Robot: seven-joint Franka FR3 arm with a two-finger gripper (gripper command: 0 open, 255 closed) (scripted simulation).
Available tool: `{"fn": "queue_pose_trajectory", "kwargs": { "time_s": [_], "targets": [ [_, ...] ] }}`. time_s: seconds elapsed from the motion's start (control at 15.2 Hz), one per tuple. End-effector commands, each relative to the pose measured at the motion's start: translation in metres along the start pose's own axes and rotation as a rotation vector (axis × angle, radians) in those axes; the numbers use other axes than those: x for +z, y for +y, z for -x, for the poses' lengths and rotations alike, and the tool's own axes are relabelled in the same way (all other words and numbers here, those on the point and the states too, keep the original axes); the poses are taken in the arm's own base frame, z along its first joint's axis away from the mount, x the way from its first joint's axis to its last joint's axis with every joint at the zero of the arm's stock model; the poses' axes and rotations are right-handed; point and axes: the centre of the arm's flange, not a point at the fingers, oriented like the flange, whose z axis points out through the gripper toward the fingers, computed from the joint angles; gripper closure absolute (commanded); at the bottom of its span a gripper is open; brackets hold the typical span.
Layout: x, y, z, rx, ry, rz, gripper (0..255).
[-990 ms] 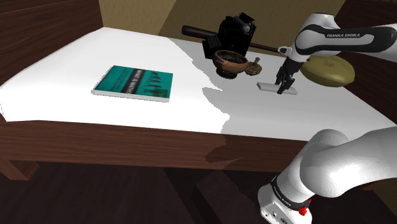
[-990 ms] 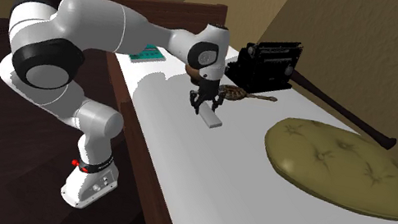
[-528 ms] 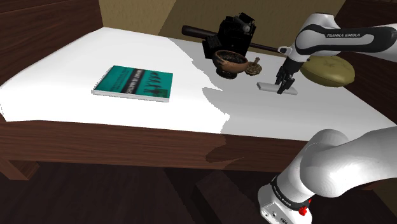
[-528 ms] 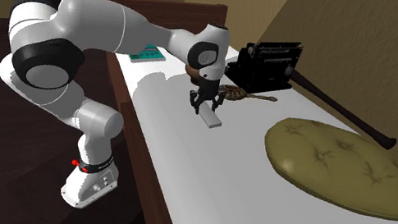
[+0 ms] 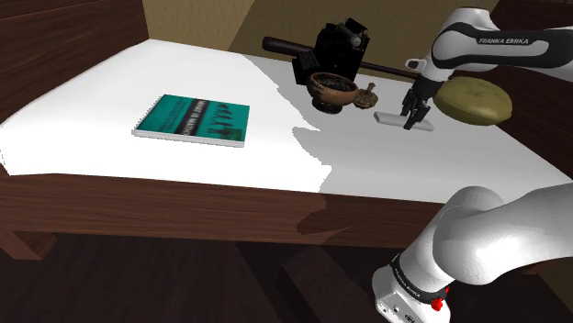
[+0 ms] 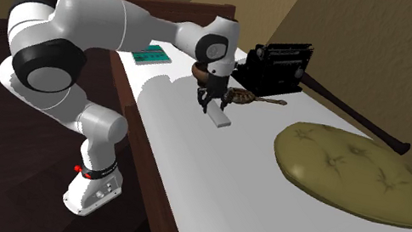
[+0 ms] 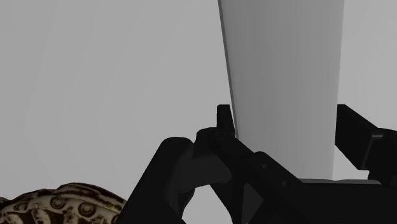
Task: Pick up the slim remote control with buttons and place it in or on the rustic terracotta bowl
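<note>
Tan walls, dark floor, and a big white top (image 5: 110, 92) framed in dark wood takes up most of the shoulder view. The only text I can read is "FRANKA EMIKA" on the arm (image 5: 500, 41). The teal book (image 5: 193, 119) has cover lettering, but I can't make it out. Head count: one book, one bowl (image 5: 332, 90), one remote (image 5: 390, 117), one olive cushion (image 5: 473, 101), one dark bat (image 5: 275, 43), and one black machine (image 5: 335, 50) that looks like a typewriter. The gripper (image 5: 413, 116) is down on the remote, which is drawn plain pale grey. It sits between bowl and cushion, near the bowl but apart from it. Can't tell whether it's off the top.

Second exterior view has the same single items. The arm (image 6: 107, 25) arches over from the floor and the gripper (image 6: 209, 103) points down at the remote (image 6: 220, 122). The bowl (image 6: 239, 97) is just behind it, with the machine (image 6: 281, 67) past that. The bat (image 6: 366, 125) lies along the far edge, the cushion (image 6: 350, 174) is well apart toward this view's right, and the book (image 6: 152, 55) peeks out behind the arm.

Wrist view: the fingers (image 7: 224, 124) are clamped on the remote (image 7: 283, 76), one on each long edge. The bowl's (image 7: 63, 200) patterned rim shows off to one side, over the white top.
</note>
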Motion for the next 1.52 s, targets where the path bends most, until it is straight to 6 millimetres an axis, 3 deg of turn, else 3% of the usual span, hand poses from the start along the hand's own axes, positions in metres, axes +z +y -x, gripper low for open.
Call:
{"fn": "queue_pose_trajectory", "kwargs": {
  "time_s": [0.0, 1.45],
  "targets": [
    [-0.011, 0.000, -0.001, 0.000, 0.000, 0.000, 255],
    [-0.127, 0.002, -0.001, 0.000, 0.000, 0.000, 255]
  ]
}}
